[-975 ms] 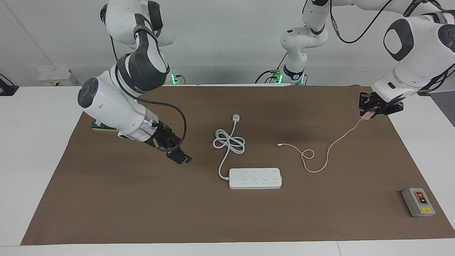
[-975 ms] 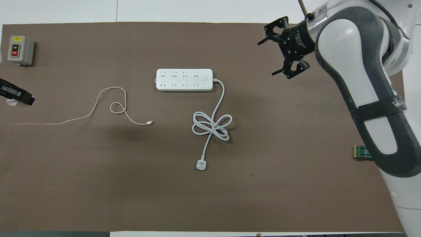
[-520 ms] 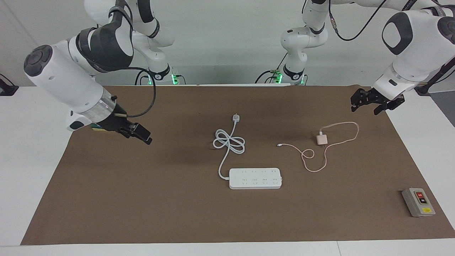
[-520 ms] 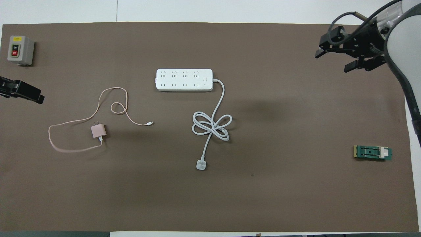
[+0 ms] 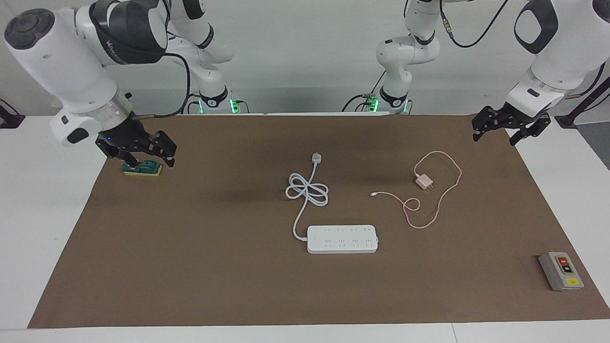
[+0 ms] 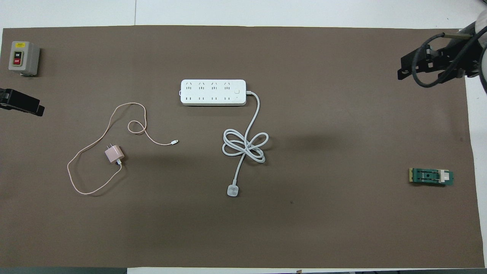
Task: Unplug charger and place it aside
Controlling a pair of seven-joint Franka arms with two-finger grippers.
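Observation:
The pale pink charger (image 5: pixel 423 181) lies loose on the brown mat (image 5: pixel 214 267), unplugged, its thin pink cable (image 5: pixel 441 206) looped around it. It also shows in the overhead view (image 6: pixel 113 154), nearer to the robots than the white power strip (image 5: pixel 342 238) (image 6: pixel 213 92) and toward the left arm's end. My left gripper (image 5: pixel 494 135) (image 6: pixel 23 104) is open and empty above the mat's corner at the left arm's end. My right gripper (image 5: pixel 143 155) (image 6: pixel 428 70) is open and empty, over the mat's edge at the right arm's end.
The strip's thick white cord (image 5: pixel 307 190) coils toward the robots and ends in a plug (image 6: pixel 232 190). A grey box with a red and black switch and a yellow label (image 5: pixel 561 270) (image 6: pixel 23 58) stands at the left arm's end. A small green block (image 5: pixel 142 168) (image 6: pixel 431 176) lies at the right arm's end.
My left gripper let go of the charger, which dropped onto the mat and settled with its cable; the gripper then drew back. My right arm swung toward the mat's edge at its own end.

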